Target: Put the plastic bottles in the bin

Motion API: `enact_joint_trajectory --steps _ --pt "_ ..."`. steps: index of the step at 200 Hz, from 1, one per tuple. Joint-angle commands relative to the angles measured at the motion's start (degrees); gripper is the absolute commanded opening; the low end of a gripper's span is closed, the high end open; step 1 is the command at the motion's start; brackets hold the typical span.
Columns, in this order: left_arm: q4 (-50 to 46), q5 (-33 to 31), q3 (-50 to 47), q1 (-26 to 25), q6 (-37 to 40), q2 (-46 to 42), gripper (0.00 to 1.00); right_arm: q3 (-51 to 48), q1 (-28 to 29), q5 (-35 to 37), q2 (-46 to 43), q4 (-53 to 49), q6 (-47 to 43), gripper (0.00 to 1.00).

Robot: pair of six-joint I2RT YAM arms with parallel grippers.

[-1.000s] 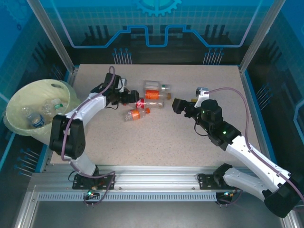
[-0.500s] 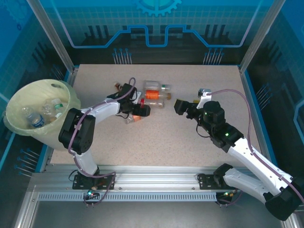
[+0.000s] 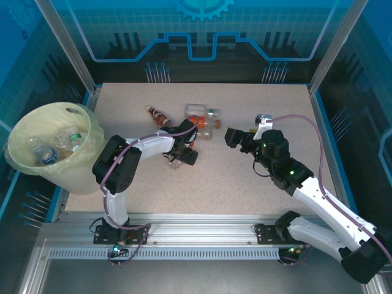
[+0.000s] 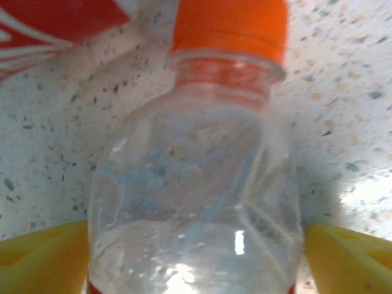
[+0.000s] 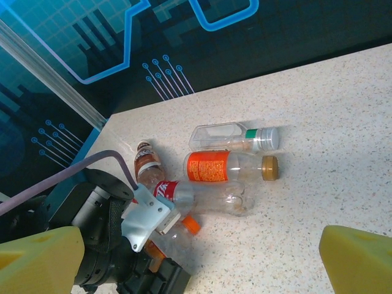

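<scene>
Speckled table (image 3: 245,184): near its middle the left gripper (image 3: 183,154) straddles an orange-capped bottle (image 4: 196,177), grip impossible to tell; right gripper (image 5: 199,252) spread, empty.

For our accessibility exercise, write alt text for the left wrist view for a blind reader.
A clear plastic bottle with an orange cap lies on the speckled table between two yellow fingertips; a red label shows top left.

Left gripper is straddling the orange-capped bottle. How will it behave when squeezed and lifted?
The orange-capped bottle looks empty and thin-walled, already creased, so it is probably light and may buckle under a firm squeeze. Lying on its side on the table, its round smooth body could roll or slip between the fingers.
</scene>
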Motion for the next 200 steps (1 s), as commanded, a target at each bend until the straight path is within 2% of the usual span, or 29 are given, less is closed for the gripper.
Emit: enact_joint_trajectory --steps 1,44,68,109,159,200 --pt "-3.84 -1.58 0.8 -0.24 -1.1 1.82 0.8 -0.74 -1.05 1.19 -1.1 -0.52 0.93 1.0" --pt "-3.22 -0.19 0.47 -0.15 -1.92 1.56 0.69 -0.87 -1.09 1.01 -1.28 -1.1 0.96 1.0" --pt "-1.07 2.67 -0.88 -0.16 -2.41 -0.57 0.62 -0.89 -1.1 0.88 -1.19 -0.88 0.97 1.0" --pt "2.88 6.93 -3.06 -0.15 -2.62 -4.52 0.54 -1.33 -1.13 -0.73 -0.19 0.75 -0.2 1.0" --pt "8.55 12.72 -5.64 0.27 -2.84 -12.98 0.53 -1.58 -1.09 -3.03 1.77 2.91 -1.29 1.0" --pt "12.51 17.88 -7.91 2.95 -4.18 -22.01 0.53 -1.22 -1.11 -6.29 3.58 3.74 -2.87 1.0"
